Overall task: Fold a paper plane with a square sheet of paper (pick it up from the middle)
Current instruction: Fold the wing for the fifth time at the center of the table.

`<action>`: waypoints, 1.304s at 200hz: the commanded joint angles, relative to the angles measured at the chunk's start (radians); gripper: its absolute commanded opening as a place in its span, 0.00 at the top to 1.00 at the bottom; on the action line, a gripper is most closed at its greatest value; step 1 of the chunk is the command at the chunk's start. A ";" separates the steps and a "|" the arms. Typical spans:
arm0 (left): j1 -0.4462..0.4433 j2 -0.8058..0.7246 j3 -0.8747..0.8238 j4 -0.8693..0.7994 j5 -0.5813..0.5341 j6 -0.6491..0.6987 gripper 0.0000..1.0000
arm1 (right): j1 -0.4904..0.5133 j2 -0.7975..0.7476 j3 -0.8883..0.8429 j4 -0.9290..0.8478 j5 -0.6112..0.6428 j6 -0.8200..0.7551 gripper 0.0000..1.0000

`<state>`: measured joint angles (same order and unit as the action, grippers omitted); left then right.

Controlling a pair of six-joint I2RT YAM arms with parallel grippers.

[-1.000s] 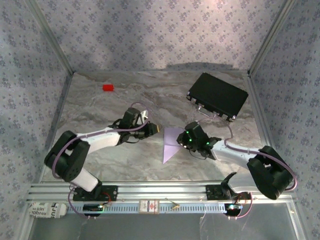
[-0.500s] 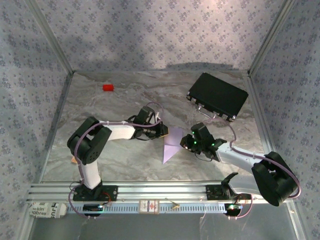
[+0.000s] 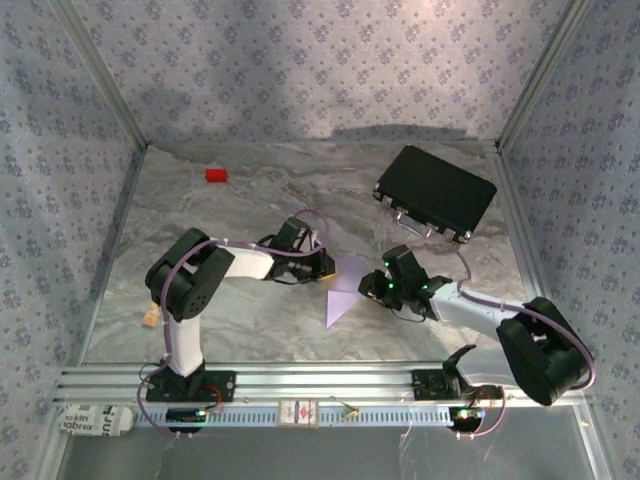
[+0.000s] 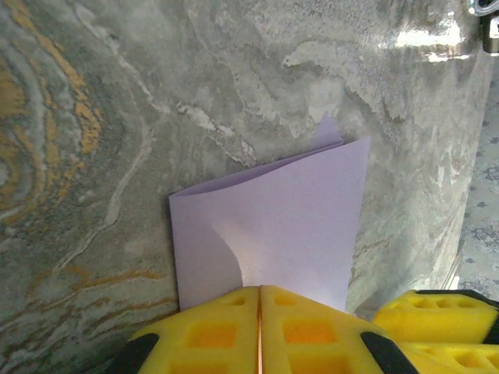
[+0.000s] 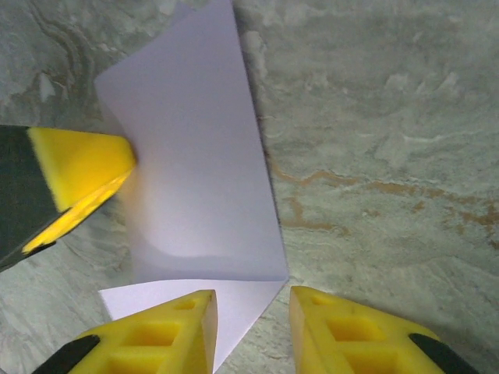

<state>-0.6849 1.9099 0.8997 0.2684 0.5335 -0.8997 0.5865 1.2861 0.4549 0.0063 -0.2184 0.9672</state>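
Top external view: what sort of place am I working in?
Probably a staged robot test booth: a marble-patterned tabletop, floral wallpaper panels boxing it in, and an aluminium mounting rail along the near edge.

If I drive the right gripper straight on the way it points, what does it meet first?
The folded lilac paper, lying right ahead of the open right gripper. The left gripper, pinching its side edge, sits off that line. Height is unclear.

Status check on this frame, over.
Left gripper shut on folded paper. Right gripper open over its corner. Red block, black case well clear.
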 commanded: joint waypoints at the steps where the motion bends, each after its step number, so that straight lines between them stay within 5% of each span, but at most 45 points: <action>1: 0.015 0.015 -0.049 -0.002 -0.011 0.005 0.91 | -0.011 0.037 0.010 0.006 -0.030 -0.008 0.68; 144: 0.030 0.012 -0.073 0.025 0.001 -0.005 0.92 | -0.142 0.184 0.162 -0.017 -0.141 -0.140 0.67; 261: 0.037 0.005 -0.078 0.034 0.011 -0.004 0.93 | -0.149 0.270 0.170 0.061 -0.253 -0.171 0.70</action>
<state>-0.6674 1.9099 0.8536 0.3630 0.5690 -0.9104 0.4370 1.5471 0.6254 0.0334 -0.4202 0.8185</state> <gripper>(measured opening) 0.075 0.299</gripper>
